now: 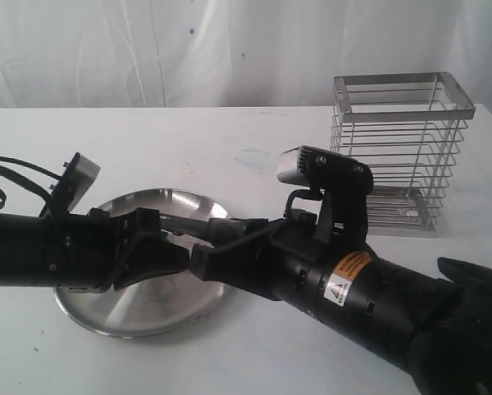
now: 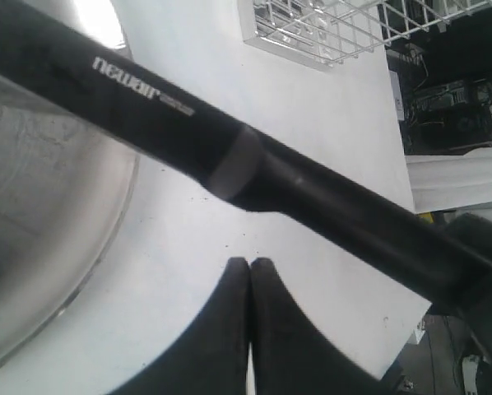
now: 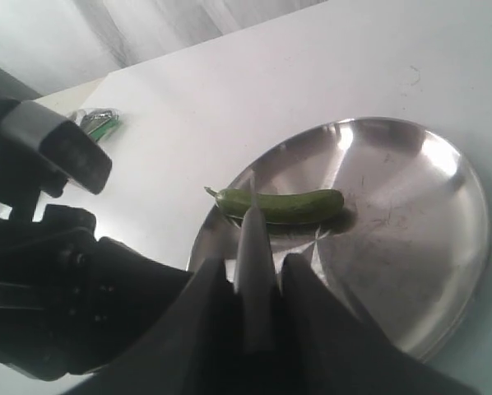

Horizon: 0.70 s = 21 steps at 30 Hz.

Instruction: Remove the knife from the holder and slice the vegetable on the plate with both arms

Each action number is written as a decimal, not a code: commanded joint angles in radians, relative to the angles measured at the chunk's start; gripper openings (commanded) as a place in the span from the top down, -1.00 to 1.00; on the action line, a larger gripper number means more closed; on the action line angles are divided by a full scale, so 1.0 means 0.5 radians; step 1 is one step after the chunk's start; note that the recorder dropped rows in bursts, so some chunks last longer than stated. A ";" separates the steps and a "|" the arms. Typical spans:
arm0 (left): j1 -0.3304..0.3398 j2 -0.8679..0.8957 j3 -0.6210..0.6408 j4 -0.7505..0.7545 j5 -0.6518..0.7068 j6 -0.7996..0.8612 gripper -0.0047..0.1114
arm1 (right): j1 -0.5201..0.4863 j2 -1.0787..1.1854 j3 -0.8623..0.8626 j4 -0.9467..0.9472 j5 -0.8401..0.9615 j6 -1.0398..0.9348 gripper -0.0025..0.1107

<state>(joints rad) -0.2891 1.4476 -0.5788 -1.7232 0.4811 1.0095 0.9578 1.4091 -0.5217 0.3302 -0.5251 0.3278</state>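
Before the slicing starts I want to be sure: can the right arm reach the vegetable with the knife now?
Probably yes. The right fingers hold the knife, whose tip points at the vegetable on the plate, close to it. Nothing shows between them, though the left arm reaches over the plate, close to the knife.

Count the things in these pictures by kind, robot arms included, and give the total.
Plate: 1
Vegetable: 1
Knife: 1
Wire holder: 1
Robot arms: 2, left and right
Small green thing, too blurred to name: 1
Total: 7
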 commanded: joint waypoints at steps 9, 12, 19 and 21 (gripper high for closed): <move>-0.007 -0.007 -0.091 -0.042 -0.075 -0.017 0.92 | 0.002 0.000 -0.010 -0.039 0.249 0.145 0.96; -0.007 -0.007 -0.130 -0.042 -0.027 0.016 0.92 | 0.002 0.000 -0.010 -0.039 0.313 0.153 0.96; -0.057 -0.076 0.000 -0.042 0.161 0.105 0.92 | -0.003 0.000 -0.013 -0.018 -0.212 0.121 0.96; -0.133 -0.076 0.037 -0.042 -0.019 0.142 0.92 | -0.003 0.000 -0.015 -0.018 -0.161 0.121 0.96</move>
<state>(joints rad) -0.3248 1.4142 -0.5834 -1.7232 0.5191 1.0578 0.9578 1.4113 -0.5253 0.3358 -0.5737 0.3975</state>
